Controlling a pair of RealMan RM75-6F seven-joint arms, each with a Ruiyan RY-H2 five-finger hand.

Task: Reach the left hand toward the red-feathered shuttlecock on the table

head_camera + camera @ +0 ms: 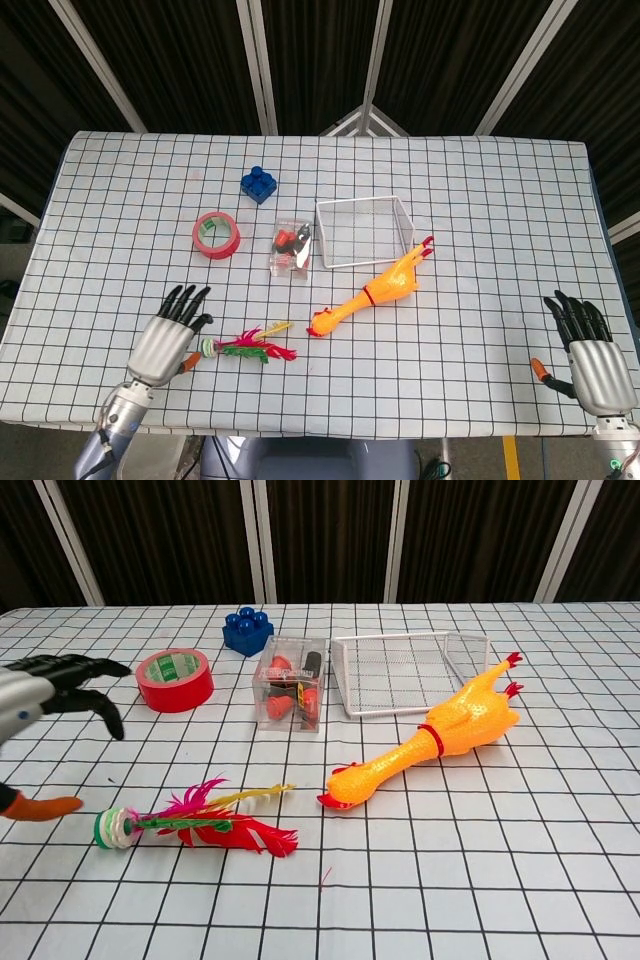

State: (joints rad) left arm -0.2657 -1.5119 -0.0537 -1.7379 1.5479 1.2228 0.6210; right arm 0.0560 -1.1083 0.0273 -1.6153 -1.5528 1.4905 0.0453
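The shuttlecock lies flat on the checked tablecloth, its white-and-green base pointing left and its red, pink and yellow feathers fanned to the right. My left hand hovers just left of the base, fingers spread and holding nothing; its orange thumb tip sits close to the base without touching. My right hand rests at the table's front right corner, fingers apart and empty; the chest view does not show it.
A red tape roll, a blue block, a clear box of small parts, a white wire basket and an orange rubber chicken lie behind and right of the shuttlecock.
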